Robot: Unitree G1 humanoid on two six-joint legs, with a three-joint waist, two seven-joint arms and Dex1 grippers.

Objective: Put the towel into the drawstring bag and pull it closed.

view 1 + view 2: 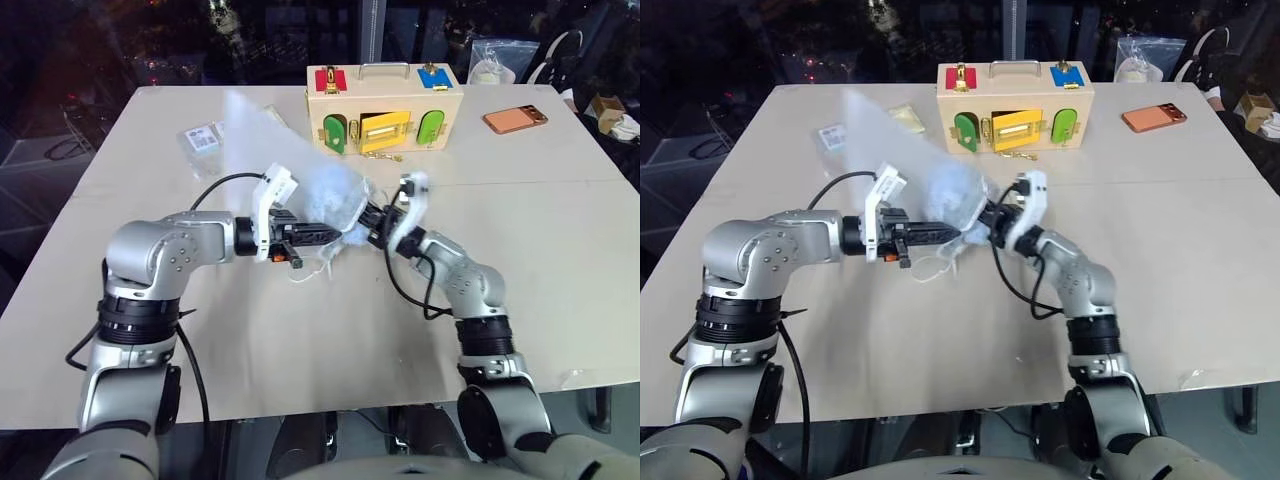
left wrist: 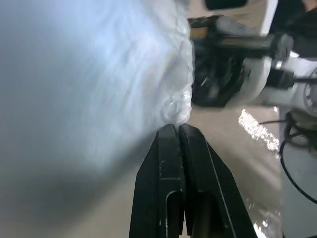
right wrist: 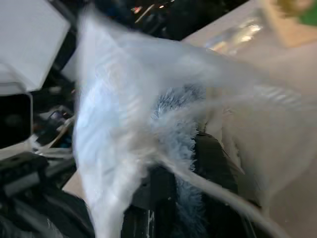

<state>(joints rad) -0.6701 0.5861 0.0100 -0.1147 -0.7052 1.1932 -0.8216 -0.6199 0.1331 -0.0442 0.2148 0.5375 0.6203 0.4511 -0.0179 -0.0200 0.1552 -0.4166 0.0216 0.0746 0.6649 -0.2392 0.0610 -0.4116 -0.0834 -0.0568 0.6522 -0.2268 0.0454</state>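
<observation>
Above the beige table (image 1: 300, 340), the clenched left gripper (image 1: 318, 236) pinches the translucent white drawstring bag (image 1: 335, 200) while the right gripper (image 1: 372, 226), clamped on the fluffy light-blue towel (image 3: 181, 144), pushes inside; steady mouth tension should help.

Wooden latch box (image 1: 384, 108) at table (image 1: 560, 250) far edge; orange phone (image 1: 515, 120) beside.
</observation>
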